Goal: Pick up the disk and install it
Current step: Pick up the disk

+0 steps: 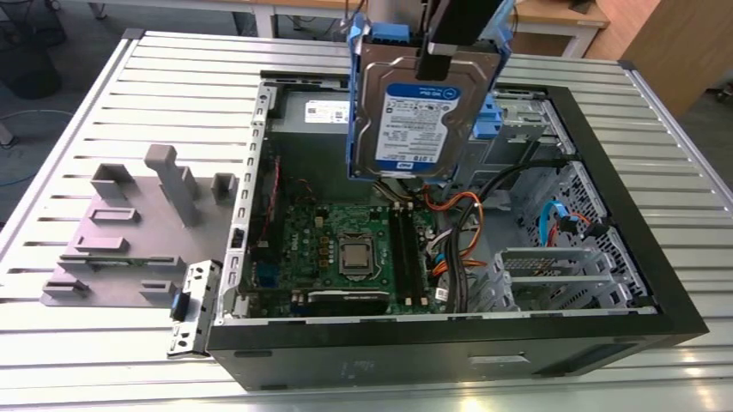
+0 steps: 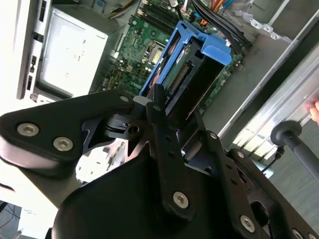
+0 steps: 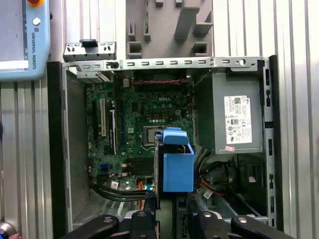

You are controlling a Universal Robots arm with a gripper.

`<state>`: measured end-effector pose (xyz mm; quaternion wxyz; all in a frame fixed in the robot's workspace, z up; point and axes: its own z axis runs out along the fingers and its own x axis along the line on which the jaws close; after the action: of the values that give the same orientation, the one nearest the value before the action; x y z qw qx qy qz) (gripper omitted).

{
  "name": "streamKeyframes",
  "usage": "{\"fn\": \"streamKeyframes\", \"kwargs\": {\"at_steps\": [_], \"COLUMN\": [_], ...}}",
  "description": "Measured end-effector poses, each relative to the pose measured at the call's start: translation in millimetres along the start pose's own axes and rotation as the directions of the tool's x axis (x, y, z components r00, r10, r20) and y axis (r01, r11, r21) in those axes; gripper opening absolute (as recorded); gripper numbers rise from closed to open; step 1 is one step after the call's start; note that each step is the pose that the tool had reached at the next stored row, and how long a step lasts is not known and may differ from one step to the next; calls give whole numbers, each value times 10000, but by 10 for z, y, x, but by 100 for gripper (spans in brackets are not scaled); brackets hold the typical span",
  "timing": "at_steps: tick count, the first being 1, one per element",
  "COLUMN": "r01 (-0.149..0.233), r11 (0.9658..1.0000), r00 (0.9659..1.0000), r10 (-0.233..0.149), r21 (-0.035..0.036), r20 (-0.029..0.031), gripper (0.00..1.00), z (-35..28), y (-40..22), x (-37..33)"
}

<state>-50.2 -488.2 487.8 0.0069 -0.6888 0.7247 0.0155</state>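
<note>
- Exterior view: slatted metal table [image 1: 69,112], with bare slats all round the load and a grey fixture plate [image 1: 115,249] at the exterior view's left.
- Computer case [image 1: 458,365] lies on its side with the side panel off. The black walls form the rim on three sides.
- Grey box with white sticker [image 3: 237,119] fills one corner of the case in the first wrist view.
- Motherboard [image 1: 332,232] covers the floor. Above it is the widest free volume.
- Orange and black cables [image 1: 458,215] bunch up below the disk, toward the exterior view's right.
- Metal cage with blue latch [image 1: 510,120] sits just beside the disk, on the exterior view's right. Clearance is tight there and looser toward the exterior view's left.
- Disk [image 1: 427,112] is in the air over the open case, above the rim and clear of the floor. It stands on end with its long axis near vertical. Its label face points at the exterior camera, with blue rails on both long edges.
- Gripper [image 1: 435,60] comes down from above and is clamped on the disk's upper end. One finger presses the label face, and the disk hangs below it.
</note>
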Motion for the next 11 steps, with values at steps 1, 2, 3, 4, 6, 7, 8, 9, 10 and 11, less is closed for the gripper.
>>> {"fn": "streamKeyframes", "kwargs": {"at_steps": [1,2,3,4,6,7,8,9,10,11], "r01": [0,0,1,0,0,0,0,0,0,0], "r11": [10000,10000,10000,10000,10000,10000,10000,10000,10000,10000], "r00": [10000,10000,10000,10000,10000,10000,10000,10000,10000,10000], "r10": [0,0,-1,0,0,0,0,0,0,0], "r21": [0,1,0,0,0,0,0,0,0,0], "r20": [1,1,0,0,0,0,-1,0,0,0], "gripper": [35,35,35,35,35,35,35,35,35,35], "z": [-1,-1,-3,-4,-5,-7,-8,-8,-9,-10], "y": [-2,-3,-5,-6,-9,-11,-12,-14,-15,-17], "x": [32,62,90,120,181,211,241,272,304,338]}}
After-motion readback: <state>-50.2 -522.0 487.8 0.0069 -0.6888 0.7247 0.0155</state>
